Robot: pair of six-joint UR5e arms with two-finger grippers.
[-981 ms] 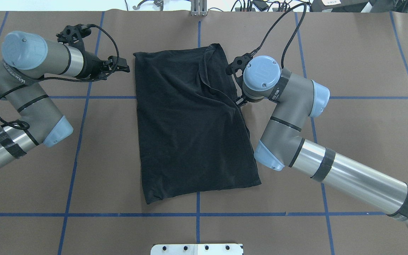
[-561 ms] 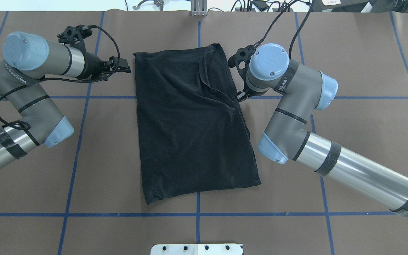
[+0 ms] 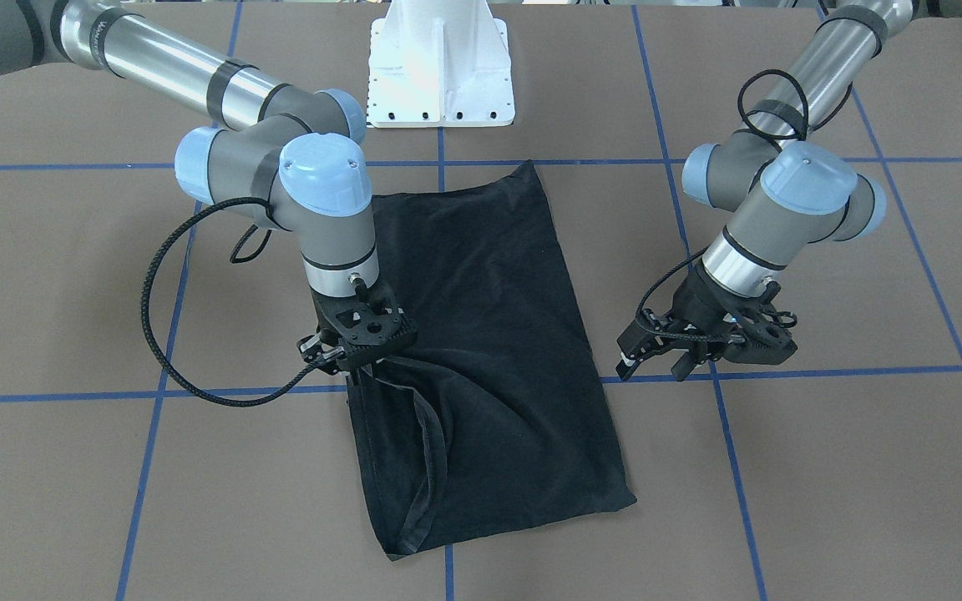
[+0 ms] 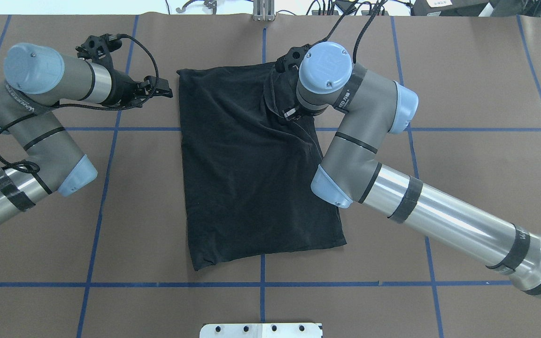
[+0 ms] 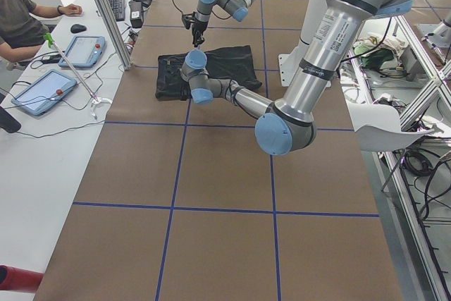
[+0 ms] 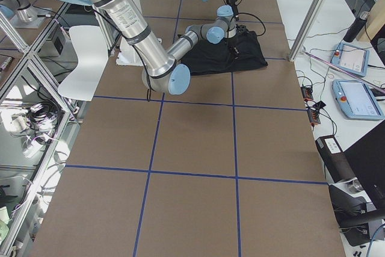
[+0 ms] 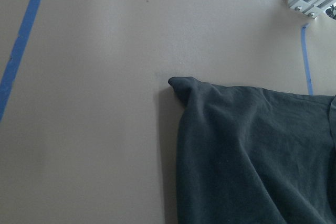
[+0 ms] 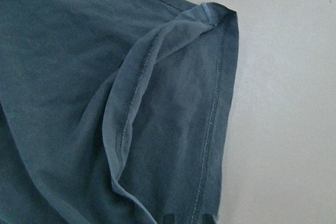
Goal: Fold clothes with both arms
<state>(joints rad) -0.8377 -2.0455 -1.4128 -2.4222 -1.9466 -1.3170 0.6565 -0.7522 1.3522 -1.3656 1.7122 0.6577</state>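
**Workpiece position.** The black T-shirt [image 4: 251, 169] lies on the brown table [image 4: 463, 70], folded to a long rectangle and centred between the two arms. The blue tape lines [image 4: 101, 197] mark a grid on the table; one runs under the shirt across its width, about a third of the way in from the far end.

**Orientation.** The long axis runs from the far side of the table toward the white pedestal base [image 3: 439, 67]. It is not square to the grid: the near end is skewed slightly toward the robot's right. Both short edges lie across the table. Which end carries the collar cannot be told.

**Surface condition.** A hemmed flap [image 8: 123, 124] stands up from the cloth on the robot's right part of the far end. It runs roughly along the long axis, from the far short edge toward the middle.

**Left arm.** The left arm [image 4: 40, 80] holds the left gripper [image 4: 162, 90] just beside the shirt's far left corner, apart from the cloth and pointing at it. Its fingers stand apart and hold nothing.

**Right arm.** The right arm [image 4: 439, 220] reaches over the shirt's right long edge. The right gripper [image 3: 346, 361] points down onto the cloth beside the flap. The wrist hides the fingertips, so whether they are apart or clamped on cloth cannot be told.
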